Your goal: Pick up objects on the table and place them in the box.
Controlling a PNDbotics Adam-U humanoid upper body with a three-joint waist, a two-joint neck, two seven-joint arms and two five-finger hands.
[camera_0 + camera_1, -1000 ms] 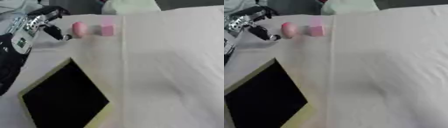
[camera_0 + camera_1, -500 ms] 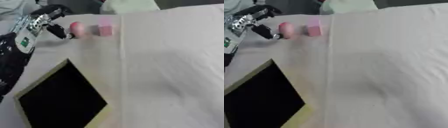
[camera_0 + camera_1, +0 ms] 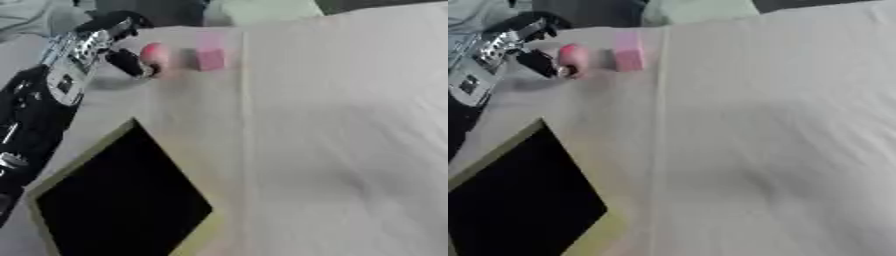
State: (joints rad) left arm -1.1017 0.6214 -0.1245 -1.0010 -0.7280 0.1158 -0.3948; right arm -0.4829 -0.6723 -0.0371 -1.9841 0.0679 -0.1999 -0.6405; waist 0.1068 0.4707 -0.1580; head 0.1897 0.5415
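The left hand [image 3: 105,42] is at 11 o'clock, by the far edge of the table [image 3: 350,125]. Its fingers are open, and the thumb touches a small red ball [image 3: 154,55]. A pink block [image 3: 209,55] sits just beside the ball. The box [image 3: 114,210] lies at 7 o'clock, dark inside.

table [image 3: 350,125]: box [image 3: 122,200] at near left. far left: left hand [image 3: 109,42], rounded object [image 3: 154,56] touching its right side, block [image 3: 209,54] just right of that, apart. folded cloth [image 3: 262,10] behind, at far edge.
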